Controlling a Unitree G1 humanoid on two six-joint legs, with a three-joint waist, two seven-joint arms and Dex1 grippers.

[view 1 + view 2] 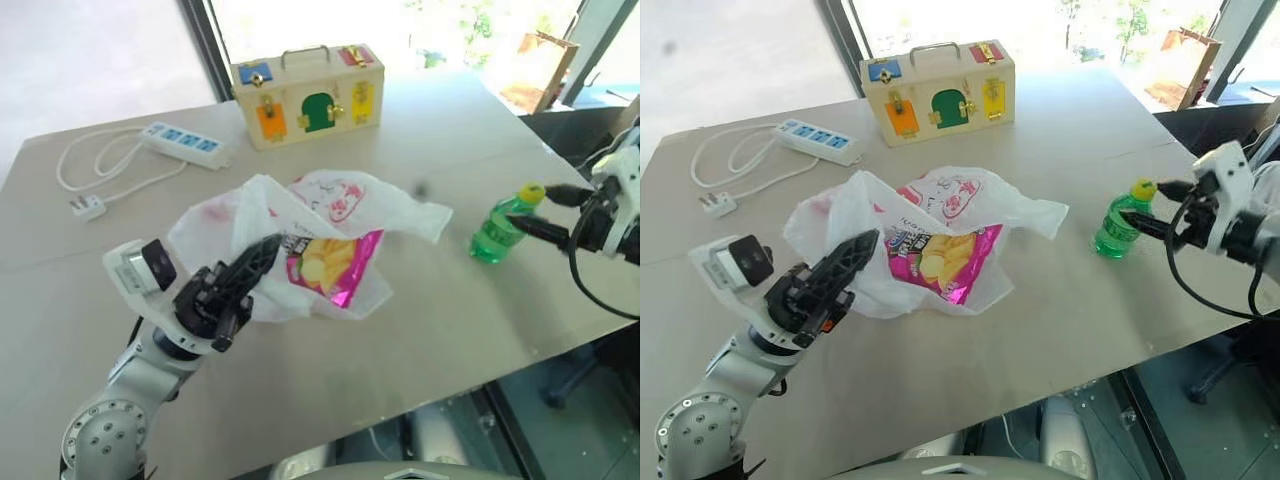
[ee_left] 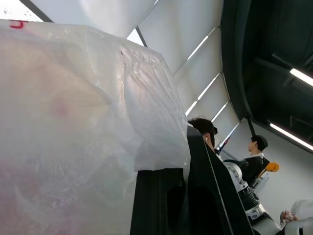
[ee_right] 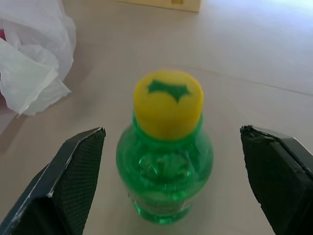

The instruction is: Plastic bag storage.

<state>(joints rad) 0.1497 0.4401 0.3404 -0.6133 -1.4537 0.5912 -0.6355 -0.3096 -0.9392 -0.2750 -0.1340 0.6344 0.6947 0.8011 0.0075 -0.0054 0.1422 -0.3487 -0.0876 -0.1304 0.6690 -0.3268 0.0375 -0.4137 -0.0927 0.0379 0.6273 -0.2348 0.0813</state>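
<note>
Plastic bag (image 1: 330,200), the big thin crinkly white translucent one with red prints, sits crumpled around the middle of the pale beige tabletop (image 1: 420,330), with a shiny magenta chips packet (image 1: 335,265) half tucked into its mouth. Left gripper (image 1: 262,252) comes in from about 8 o'clock of the bag, its black fingers pinched closed on a fold of the film, and the wrist view has that film draped right over the fingers (image 2: 205,196). Off at 3 o'clock of the bag stands a small green plastic bottle with a yellow cap (image 1: 503,225), upright and well apart from the bag. Right gripper (image 3: 171,181) has its two fingers spread wide either side of the bottle, not touching it. At 12 o'clock there's a cream wooden latch box (image 1: 306,95), and at 10 o'clock a white power strip with its cord (image 1: 185,145)
</note>
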